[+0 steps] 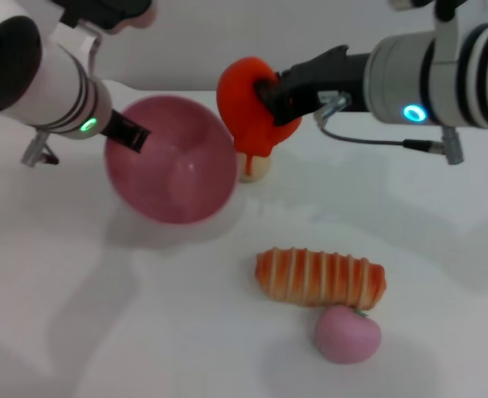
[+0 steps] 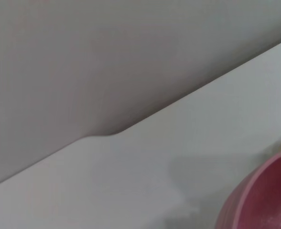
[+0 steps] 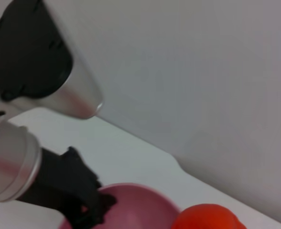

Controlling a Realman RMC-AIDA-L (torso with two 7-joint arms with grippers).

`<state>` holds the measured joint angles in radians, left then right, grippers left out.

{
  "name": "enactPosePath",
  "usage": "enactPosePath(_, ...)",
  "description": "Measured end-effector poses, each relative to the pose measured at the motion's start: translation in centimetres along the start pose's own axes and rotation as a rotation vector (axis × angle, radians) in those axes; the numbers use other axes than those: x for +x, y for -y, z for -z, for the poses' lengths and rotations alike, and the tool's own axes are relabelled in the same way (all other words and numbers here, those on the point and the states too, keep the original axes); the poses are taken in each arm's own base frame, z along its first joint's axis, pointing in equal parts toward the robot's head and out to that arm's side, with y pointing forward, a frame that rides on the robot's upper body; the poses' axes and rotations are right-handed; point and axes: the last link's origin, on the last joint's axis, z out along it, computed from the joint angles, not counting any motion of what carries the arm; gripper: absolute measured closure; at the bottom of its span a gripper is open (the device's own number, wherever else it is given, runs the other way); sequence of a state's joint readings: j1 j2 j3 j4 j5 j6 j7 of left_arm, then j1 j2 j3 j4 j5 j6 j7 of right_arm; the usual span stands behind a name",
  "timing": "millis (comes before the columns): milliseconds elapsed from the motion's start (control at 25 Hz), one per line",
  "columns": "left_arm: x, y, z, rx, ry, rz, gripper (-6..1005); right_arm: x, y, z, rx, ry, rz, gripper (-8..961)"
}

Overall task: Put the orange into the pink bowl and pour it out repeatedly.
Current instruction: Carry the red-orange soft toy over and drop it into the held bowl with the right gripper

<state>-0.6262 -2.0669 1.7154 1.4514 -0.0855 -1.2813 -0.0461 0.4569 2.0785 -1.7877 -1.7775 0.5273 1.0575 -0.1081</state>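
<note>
Both grippers busy: left gripper (image 1: 128, 133) clamps pink bowl (image 1: 173, 162) rim, bowl tilted; right gripper (image 1: 270, 93) clamps orange (image 1: 246, 104) beside far rim (raised). Level bowl, centre orange over it, then release.

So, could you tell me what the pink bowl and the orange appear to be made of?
The pink bowl, held tilted at its rim by the left gripper, looks like smooth glossy plastic, given its soft sheen. The orange, clamped in the right gripper, seems a matte, lumpy toy, possibly foam or rubber; hard to be sure.
</note>
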Motion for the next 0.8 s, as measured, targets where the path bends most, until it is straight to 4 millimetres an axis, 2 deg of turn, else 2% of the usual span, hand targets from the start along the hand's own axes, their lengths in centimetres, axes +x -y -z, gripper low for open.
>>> enactPosePath(160,1.0,-1.2,0.2,-0.04,-0.039,-0.019,959,0.4,0.0,-0.9,-0.006,-0.008,-0.006,856)
enactPosePath(600,2.0,-2.4,0.5,-0.075,-0.072,-0.055,959,0.7,0.2,-3.1,-0.049,-0.031,-0.036,834)
enactPosePath(800,2.0,-2.6,0.5,-0.083,-0.072,-0.061,959,0.6,0.1,-3.2,-0.05,-0.029,-0.033,615)
